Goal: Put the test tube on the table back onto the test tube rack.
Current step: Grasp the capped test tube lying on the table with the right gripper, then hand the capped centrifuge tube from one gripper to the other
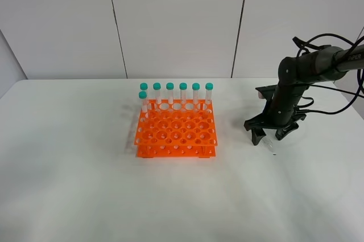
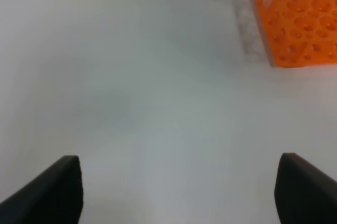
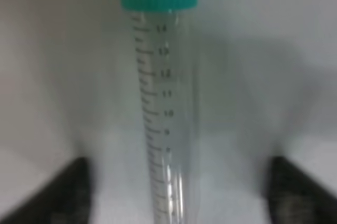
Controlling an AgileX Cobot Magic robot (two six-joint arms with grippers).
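Note:
The test tube lies flat on the white table, clear with printed graduations and a teal-green cap. In the high view only its clear tip shows below my right gripper. The right gripper is open and low over the tube, one finger on each side, not closed on it. The orange test tube rack stands mid-table and holds several teal-capped tubes along its back. My left gripper is open and empty over bare table, with the rack's corner ahead of it.
A white panelled wall rises behind the table. The right arm's black cables hang at the right edge. The left arm is out of the high view.

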